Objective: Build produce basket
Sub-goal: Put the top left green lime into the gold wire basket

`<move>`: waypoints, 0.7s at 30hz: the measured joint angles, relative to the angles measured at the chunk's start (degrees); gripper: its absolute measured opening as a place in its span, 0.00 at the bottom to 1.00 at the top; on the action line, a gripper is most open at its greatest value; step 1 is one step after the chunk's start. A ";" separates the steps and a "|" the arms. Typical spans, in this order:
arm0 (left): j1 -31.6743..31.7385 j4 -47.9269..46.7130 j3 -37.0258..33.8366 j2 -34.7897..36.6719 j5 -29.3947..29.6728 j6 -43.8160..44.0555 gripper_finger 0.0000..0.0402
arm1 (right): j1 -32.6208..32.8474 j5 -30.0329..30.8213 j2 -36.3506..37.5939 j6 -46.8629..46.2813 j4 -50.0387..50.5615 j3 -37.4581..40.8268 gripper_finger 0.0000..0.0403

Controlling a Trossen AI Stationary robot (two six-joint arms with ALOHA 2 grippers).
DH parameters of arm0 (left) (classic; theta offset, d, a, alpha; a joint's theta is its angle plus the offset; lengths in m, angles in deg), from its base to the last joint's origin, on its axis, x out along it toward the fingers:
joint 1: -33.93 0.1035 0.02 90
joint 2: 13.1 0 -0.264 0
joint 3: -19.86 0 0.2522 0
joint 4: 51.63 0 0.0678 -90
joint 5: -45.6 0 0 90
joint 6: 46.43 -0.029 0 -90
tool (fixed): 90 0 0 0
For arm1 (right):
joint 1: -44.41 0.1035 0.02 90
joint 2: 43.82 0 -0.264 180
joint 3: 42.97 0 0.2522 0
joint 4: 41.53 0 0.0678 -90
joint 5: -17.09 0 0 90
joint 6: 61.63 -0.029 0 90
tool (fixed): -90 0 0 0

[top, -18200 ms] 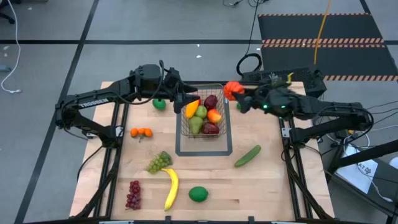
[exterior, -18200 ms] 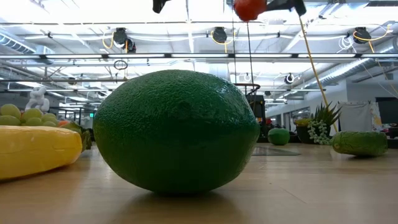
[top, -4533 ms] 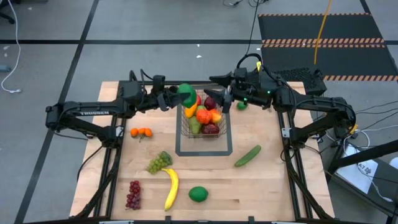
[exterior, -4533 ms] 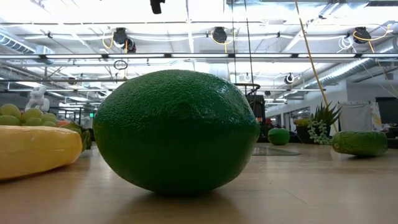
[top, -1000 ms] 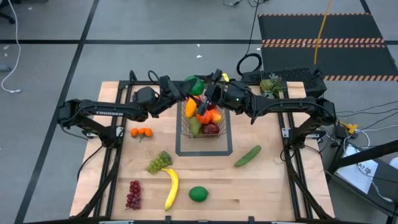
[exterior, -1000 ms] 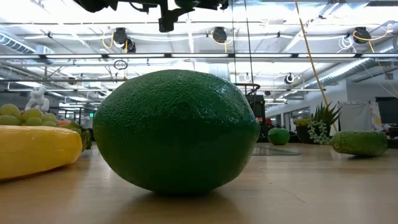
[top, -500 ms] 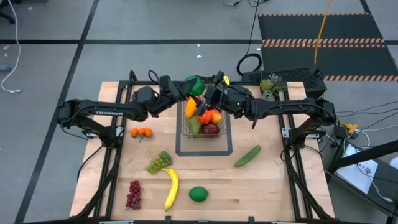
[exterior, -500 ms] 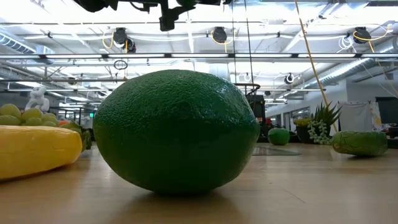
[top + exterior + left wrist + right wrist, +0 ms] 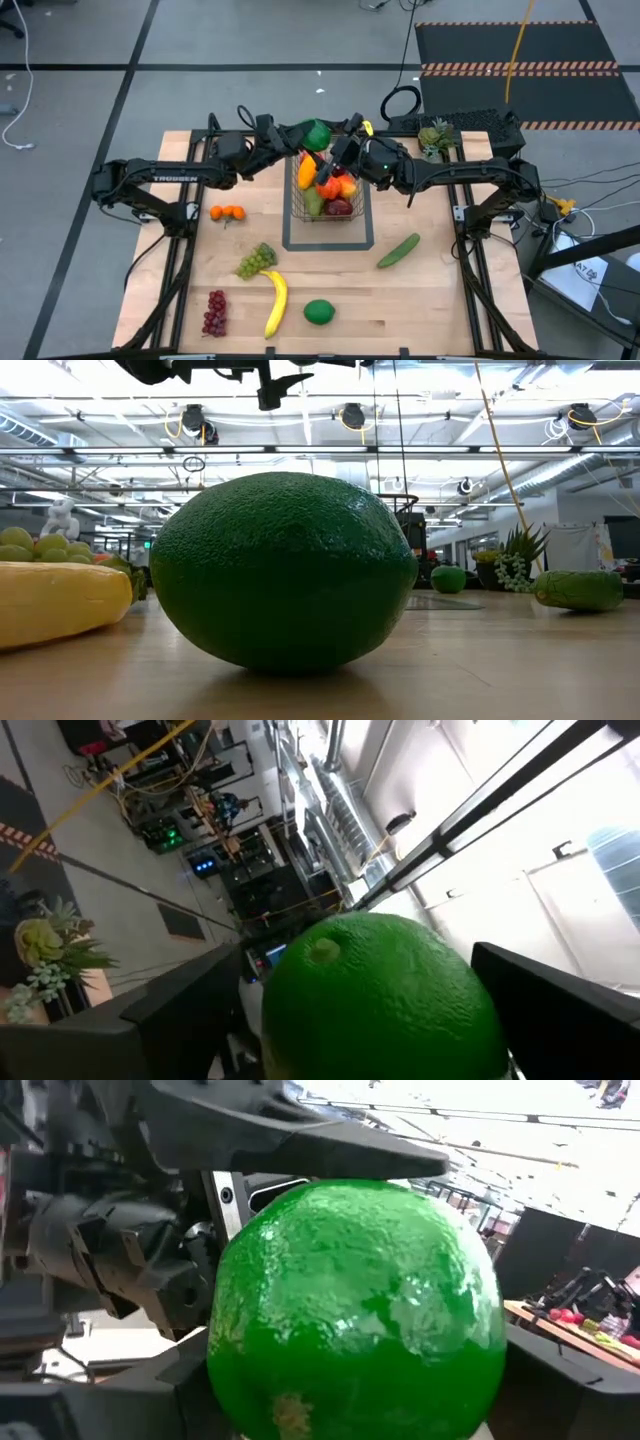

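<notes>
**High view.** I see both arms reaching in over the far end of the basket (image 9: 296, 205), which stands near the far middle of the table (image 9: 430, 300) and is heaped with red, orange, yellow and green produce. The left gripper (image 9: 300, 137) and the right gripper (image 9: 335, 146) meet on either side of the held lime (image 9: 318, 133), which is raised above the basket's far rim. Loose on the boards are the small oranges (image 9: 229, 212), green grapes (image 9: 256, 260), red grapes (image 9: 214, 312), banana (image 9: 275, 303), table lime (image 9: 319, 312) and cucumber (image 9: 399, 250).

**Low view.** The table lime (image 9: 285, 570) fills the middle, with the banana (image 9: 60, 600) and green grapes (image 9: 20, 545) on one side and the cucumber (image 9: 578, 589) far off on the other. Only dark arm parts cross the top edge.

**Left wrist view.** The held lime (image 9: 380, 995) lies loose within the open left gripper (image 9: 357, 952). Its fingers (image 9: 190, 1000) stand apart, and a strip of background shows between one of them and the rind.

**Right wrist view.** The held lime (image 9: 360, 1310) fills the right gripper (image 9: 355, 1380), whose fingers (image 9: 570, 1380) press against both flanks, clamped on it. A finger of the left gripper (image 9: 300, 1140) lies along the lime's far side.
</notes>
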 joint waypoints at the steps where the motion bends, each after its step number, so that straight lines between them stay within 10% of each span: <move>1: 0.33 0.15 0.00 0.00 -0.37 0.14 0.97 | 0.00 0.20 0.00 -0.38 -0.22 0.00 0.78; 21: 8.13 -1.64 -0.09 4.73 -2.49 -5.15 0.99 | 2.43 6.37 2.83 -15.78 -1.86 -0.07 0.78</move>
